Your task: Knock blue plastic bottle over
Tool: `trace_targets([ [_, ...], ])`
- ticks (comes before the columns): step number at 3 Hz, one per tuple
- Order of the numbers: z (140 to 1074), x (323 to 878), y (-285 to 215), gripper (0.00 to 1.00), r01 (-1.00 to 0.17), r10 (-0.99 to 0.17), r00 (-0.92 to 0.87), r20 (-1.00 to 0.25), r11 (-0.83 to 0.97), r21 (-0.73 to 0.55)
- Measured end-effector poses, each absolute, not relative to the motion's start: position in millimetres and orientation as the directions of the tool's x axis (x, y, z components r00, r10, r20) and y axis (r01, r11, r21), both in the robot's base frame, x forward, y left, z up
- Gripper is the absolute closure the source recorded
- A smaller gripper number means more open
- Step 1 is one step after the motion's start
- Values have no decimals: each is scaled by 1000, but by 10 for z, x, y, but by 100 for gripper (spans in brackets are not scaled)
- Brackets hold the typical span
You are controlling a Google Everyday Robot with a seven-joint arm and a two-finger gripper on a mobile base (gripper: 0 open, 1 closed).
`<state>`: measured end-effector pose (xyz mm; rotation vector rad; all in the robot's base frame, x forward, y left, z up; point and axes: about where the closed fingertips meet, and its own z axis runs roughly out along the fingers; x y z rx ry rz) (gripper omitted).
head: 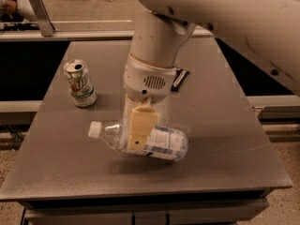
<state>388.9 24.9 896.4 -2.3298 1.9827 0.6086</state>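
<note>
The blue plastic bottle [164, 144] is clear, with a white cap [95, 129] and a pale blue-and-white label. It lies almost flat, cap to the left, near the table's front middle and just above its own shadow. My gripper [133, 143] reaches down from the big white arm [154, 55] and is shut across the bottle's middle. One cream finger [141, 125] is in front of the bottle and the other is behind it. The arm hides part of the bottle's body.
A green-and-white soda can [80, 83] stands upright at the table's left. A small black object [180, 78] lies behind the arm, partly hidden. The grey table [225, 139] has its front edge close below the bottle. A metal rail [70, 25] runs behind the table.
</note>
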Motion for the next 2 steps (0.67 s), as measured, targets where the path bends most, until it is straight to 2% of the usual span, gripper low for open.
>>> trace_targets([
  [1,8961,3938,336,83,-959,-941,124,-314,-195,206],
  [2,8960,3966,371,59,-970,-943,110,-314,-171,175],
])
